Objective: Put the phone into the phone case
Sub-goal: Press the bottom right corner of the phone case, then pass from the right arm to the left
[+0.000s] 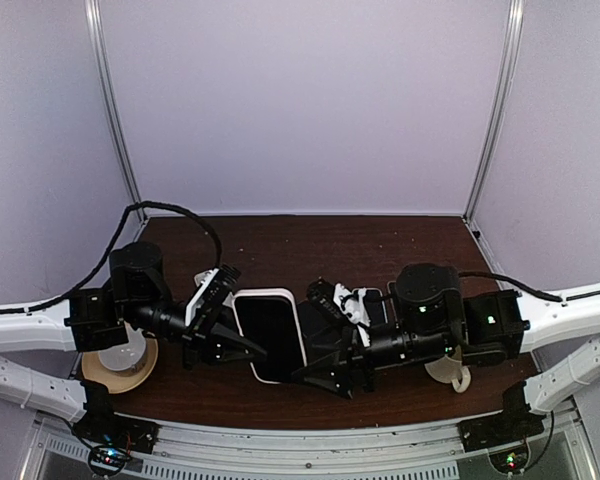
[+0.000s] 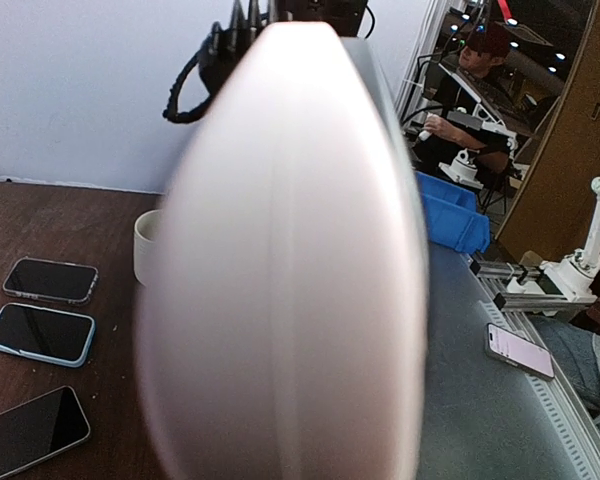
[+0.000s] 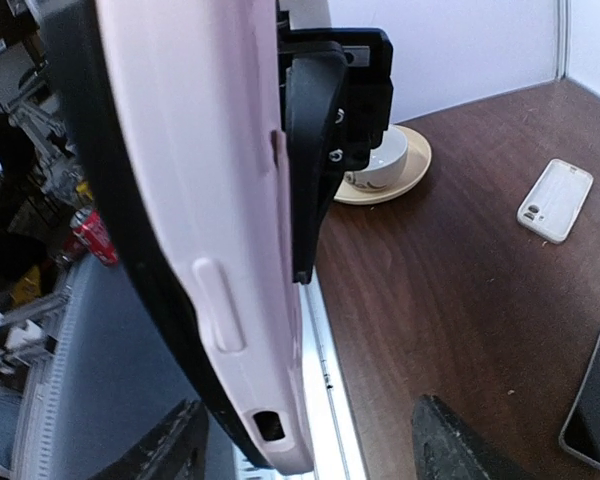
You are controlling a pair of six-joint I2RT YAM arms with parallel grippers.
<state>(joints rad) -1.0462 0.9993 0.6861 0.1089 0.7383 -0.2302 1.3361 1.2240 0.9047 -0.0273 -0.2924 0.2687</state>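
At the far left a white cup [image 1: 120, 355] is sitting on a tan saucer [image 1: 145, 375]. The left gripper [image 1: 242, 342] is clamping the left edge of the pink phone case [image 1: 270, 297], holding it up off the brown table [image 1: 310, 250] between the two arms. The phone [image 1: 272, 338] is sitting inside the case, as far as shows, with its dark screen facing up. The right gripper [image 1: 325, 362] is hovering at the case's right edge with its fingers [image 3: 470, 445] spread wide, gripping nothing. Another cup [image 1: 450, 372] is resting at the right.
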